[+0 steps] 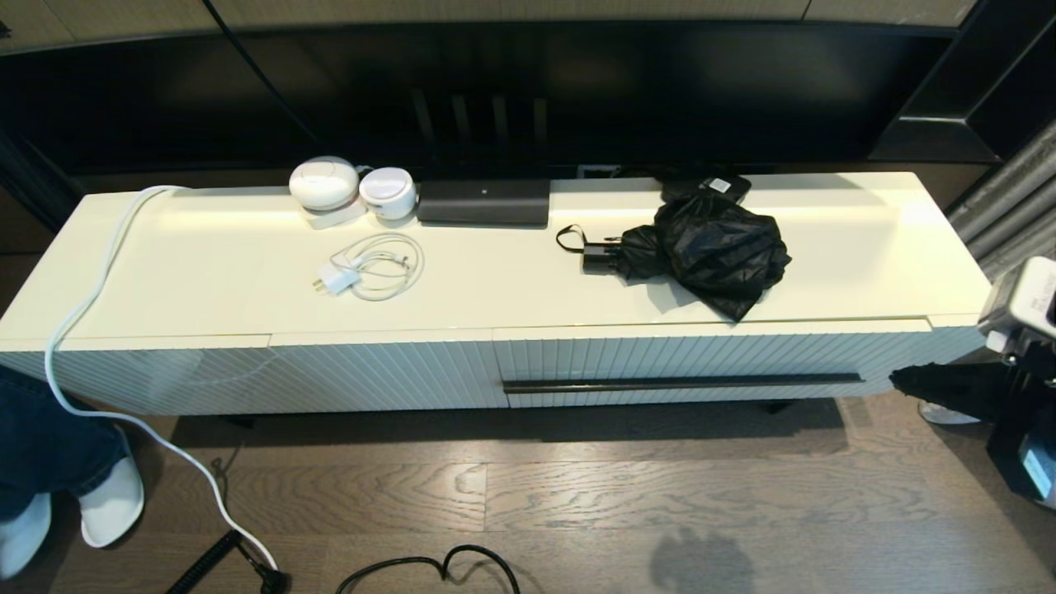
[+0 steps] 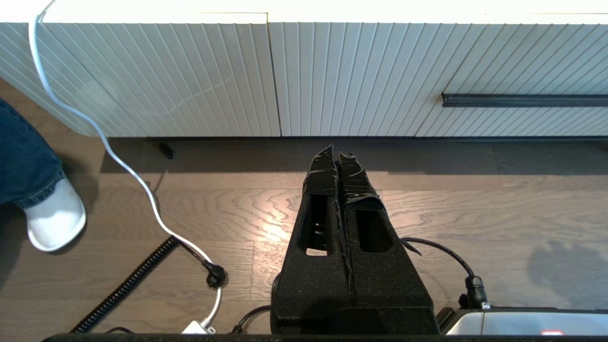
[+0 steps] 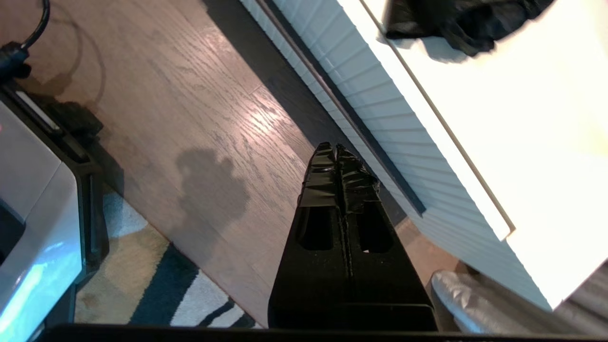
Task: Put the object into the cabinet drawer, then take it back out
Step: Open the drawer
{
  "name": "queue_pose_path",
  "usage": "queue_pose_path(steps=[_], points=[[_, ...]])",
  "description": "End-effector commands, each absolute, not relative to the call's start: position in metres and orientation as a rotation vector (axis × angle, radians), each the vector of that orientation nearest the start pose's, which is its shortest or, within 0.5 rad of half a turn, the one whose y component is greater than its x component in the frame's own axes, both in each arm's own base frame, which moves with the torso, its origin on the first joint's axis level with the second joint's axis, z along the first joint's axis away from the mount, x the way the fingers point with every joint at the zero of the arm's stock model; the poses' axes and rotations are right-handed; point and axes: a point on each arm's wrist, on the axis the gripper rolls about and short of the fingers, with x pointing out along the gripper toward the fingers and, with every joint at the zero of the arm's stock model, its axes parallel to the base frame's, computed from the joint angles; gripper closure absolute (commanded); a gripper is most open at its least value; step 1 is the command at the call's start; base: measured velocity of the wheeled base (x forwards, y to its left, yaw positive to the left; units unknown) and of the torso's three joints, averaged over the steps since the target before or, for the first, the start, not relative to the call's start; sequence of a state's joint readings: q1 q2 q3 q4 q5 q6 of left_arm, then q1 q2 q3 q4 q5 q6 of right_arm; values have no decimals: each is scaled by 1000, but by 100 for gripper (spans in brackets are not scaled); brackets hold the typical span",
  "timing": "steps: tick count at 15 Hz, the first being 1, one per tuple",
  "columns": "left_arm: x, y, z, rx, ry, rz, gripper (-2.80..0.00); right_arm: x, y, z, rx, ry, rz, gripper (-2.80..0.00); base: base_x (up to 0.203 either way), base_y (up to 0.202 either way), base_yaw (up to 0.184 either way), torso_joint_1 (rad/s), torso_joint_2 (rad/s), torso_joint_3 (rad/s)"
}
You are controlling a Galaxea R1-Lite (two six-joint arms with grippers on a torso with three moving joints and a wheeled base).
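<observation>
The black folding umbrella [image 1: 701, 247] lies on the cabinet top at the right, handle and wrist loop pointing left; a corner of its fabric [image 3: 456, 19] shows in the right wrist view. Below it the ribbed cream drawer [image 1: 660, 359] is closed, its black bar handle [image 1: 683, 383] running along the front. My right gripper [image 1: 894, 378] hangs shut and empty just past the handle's right end, low beside the cabinet; its tips [image 3: 335, 148] are near the handle [image 3: 351, 118]. My left gripper [image 2: 338, 151] is shut and empty over the floor, apart from the drawer handle [image 2: 522, 100].
On top stand two white round devices [image 1: 351, 188], a long black box [image 1: 483, 202], a small labelled black box [image 1: 718, 185] and a white charger with cord [image 1: 367, 268]. A white cable [image 1: 91, 305] drapes over the left panel [image 1: 247, 375]. A slippered foot [image 1: 111, 503] and floor cables [image 1: 429, 569] lie below.
</observation>
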State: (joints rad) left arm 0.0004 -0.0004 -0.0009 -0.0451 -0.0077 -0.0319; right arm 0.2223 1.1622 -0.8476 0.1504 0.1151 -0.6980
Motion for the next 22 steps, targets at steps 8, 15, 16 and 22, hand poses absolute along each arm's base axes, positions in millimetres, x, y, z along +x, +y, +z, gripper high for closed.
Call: queue_pose_path(steps=[8, 15, 16, 22], points=[[-23, 0, 80, -32, -46, -8, 0, 219, 87, 205, -797, 307, 549, 0, 0, 0, 0, 0, 0, 0], [-23, 0, 80, -32, -45, -7, 0, 239, 105, 155, -921, 355, 603, -280, 0, 0, 0, 0, 0, 0], [-23, 0, 80, -32, -46, -7, 0, 240, 105, 151, -951, 367, 617, -280, 0, 0, 0, 0, 0, 0], [-23, 0, 81, -32, -47, -7, 0, 239, 101, 124, -1061, 438, 674, -280, 0, 0, 0, 0, 0, 0]])
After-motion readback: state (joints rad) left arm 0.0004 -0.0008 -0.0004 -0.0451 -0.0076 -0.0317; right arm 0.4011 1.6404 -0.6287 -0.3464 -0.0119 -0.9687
